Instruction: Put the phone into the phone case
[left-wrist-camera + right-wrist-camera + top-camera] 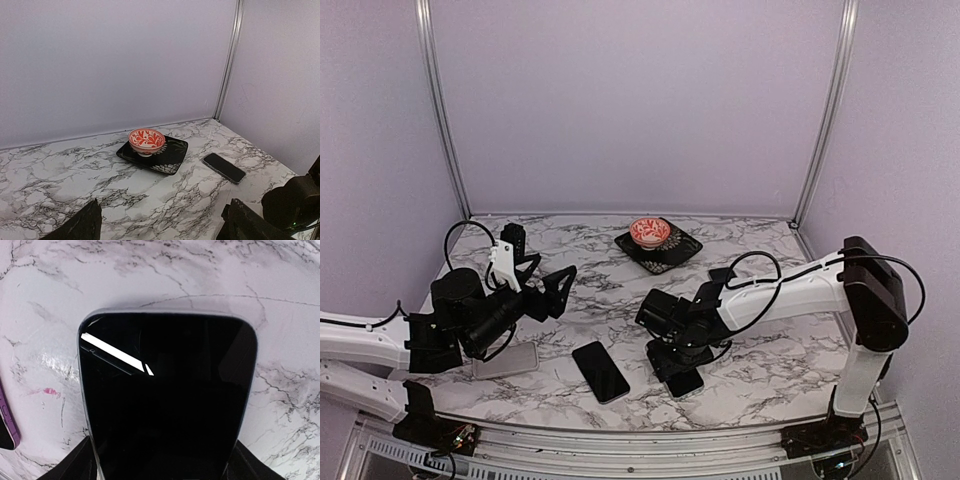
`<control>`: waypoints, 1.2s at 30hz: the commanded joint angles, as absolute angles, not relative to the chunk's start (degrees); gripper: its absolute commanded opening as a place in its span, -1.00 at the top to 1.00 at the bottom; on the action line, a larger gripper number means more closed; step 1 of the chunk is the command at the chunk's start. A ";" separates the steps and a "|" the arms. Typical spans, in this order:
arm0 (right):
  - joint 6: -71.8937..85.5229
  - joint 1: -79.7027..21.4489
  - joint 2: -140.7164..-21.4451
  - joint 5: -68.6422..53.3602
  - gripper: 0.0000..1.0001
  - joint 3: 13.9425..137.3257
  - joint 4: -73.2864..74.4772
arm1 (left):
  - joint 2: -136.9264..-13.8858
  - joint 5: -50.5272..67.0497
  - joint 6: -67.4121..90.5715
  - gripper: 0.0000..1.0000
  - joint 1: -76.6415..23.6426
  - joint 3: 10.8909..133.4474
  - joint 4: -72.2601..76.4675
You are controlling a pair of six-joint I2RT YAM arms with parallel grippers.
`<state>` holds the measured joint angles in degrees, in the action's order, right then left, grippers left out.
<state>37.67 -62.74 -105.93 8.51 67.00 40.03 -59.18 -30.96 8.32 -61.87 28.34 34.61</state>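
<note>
- The phone (165,400) lies flat and screen up on the marble table (770,350). It is on the near side of the black plate (678,252), slightly to its right.
- The right end effector (161,450) sits directly over the phone, with one finger at each long edge and the phone's short end running out ahead between them. Whether the fingers are pressing yet cannot be told.
- The likeliest failure is here. The edges are thin and the phone lies flush on the table, so the fingers could ride over them, or push the phone into a skid or a pivot.
- The fingers appear to flank the middle rather than one end, so a lifted phone would probably not droop.
- A second dark phone with a purple edge (600,371) lies near-left of the plate, near the first phone. A skid that way could knock it.
- A pale grey flat piece (506,360), probably the phone case, lies farther near-left of the plate and well apart from the phone.
- Nothing is holding the case, so it would likely slide or tip when a corner is pressed in.
- The left end effector (161,207) hangs wide open and empty above the table left of the plate, not on the case.
- The plate and its red-patterned bowl (649,232) stand beyond all this and look to be out of the way.
</note>
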 commanded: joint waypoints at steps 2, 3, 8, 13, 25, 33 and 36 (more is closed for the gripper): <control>36.81 -63.59 -107.07 9.16 0.03 66.16 40.93 | -60.06 -31.27 8.16 -0.77 -61.70 30.17 34.20; 36.74 -63.55 -106.48 9.14 0.05 66.06 40.42 | -60.22 -31.14 8.25 -0.77 -61.70 30.24 34.20; 36.23 -63.54 -103.29 9.81 0.19 64.95 37.79 | -62.18 -29.51 9.81 -0.77 -61.69 30.69 34.19; 36.08 -63.54 -98.55 12.59 0.28 62.82 33.55 | -66.79 -25.40 12.45 -0.79 -61.70 32.38 34.19; 33.10 -63.79 -90.47 18.20 0.35 54.53 18.77 | -95.96 11.89 42.17 -0.94 -53.53 36.45 59.95; 30.03 -64.76 -86.49 20.52 0.34 53.83 15.12 | -109.33 20.06 53.52 -0.90 -53.90 42.43 76.37; 29.77 -64.94 -85.98 21.13 0.34 53.88 14.92 | -111.45 20.66 54.50 -0.68 -54.17 44.36 76.64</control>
